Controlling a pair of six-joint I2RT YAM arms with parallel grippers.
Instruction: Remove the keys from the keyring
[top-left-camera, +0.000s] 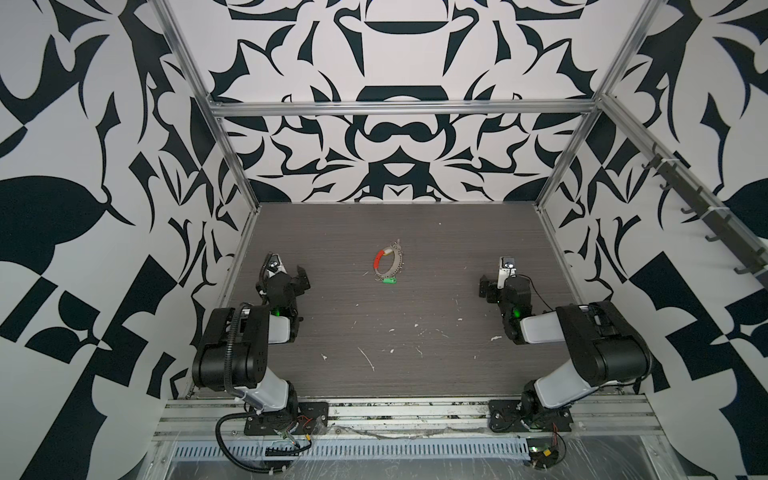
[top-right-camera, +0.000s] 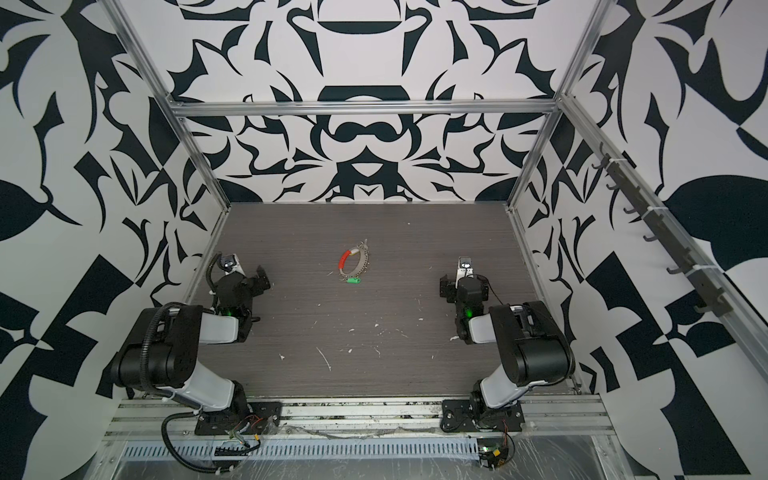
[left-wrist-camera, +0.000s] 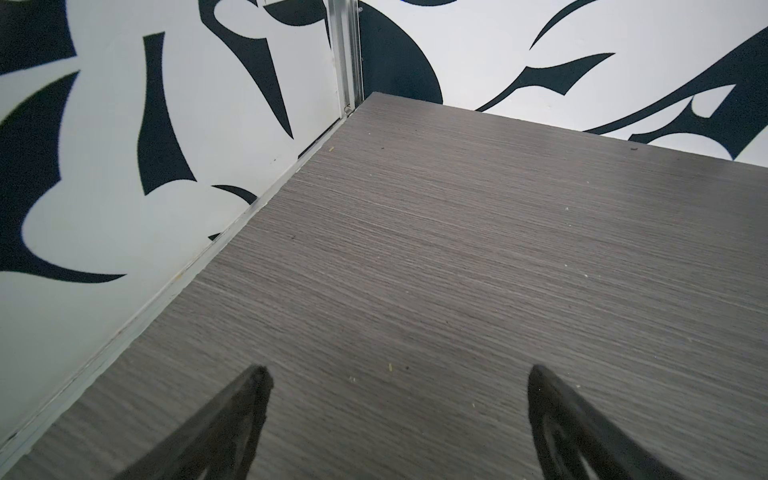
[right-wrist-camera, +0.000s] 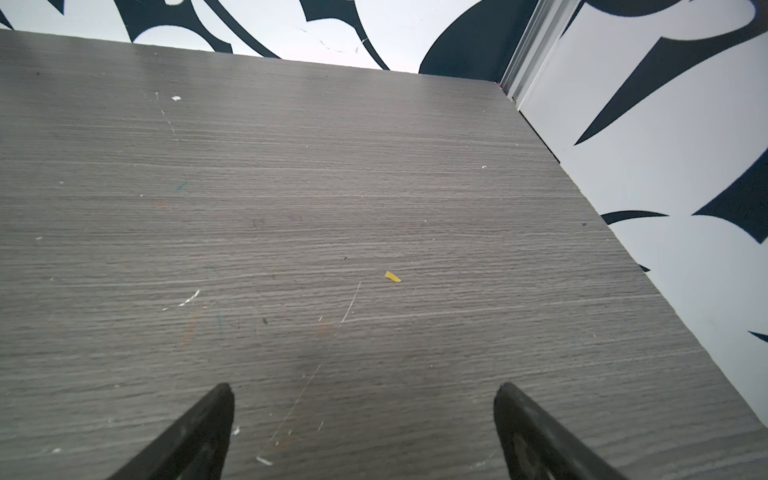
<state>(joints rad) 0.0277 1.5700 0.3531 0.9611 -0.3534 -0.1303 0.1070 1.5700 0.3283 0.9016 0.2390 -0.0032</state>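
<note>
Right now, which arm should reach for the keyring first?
Left, narrowly. The left gripper and right gripper are both open, about equally far from the keyring, but its red sleeve faces the left one.

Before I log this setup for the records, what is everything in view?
keyring: one, silver loop with red sleeve, mid-table
green key: one, green head, loop's near end
yellow key: one, pale head, loop's far end
table: one, grey wood grain, white scuffs
yellow scrap: one, on the table, right side
hooks: several, dark, right wall
left gripper: one, black, open, left of the keyring
right gripper: one, black, open, right of the keyring
</note>
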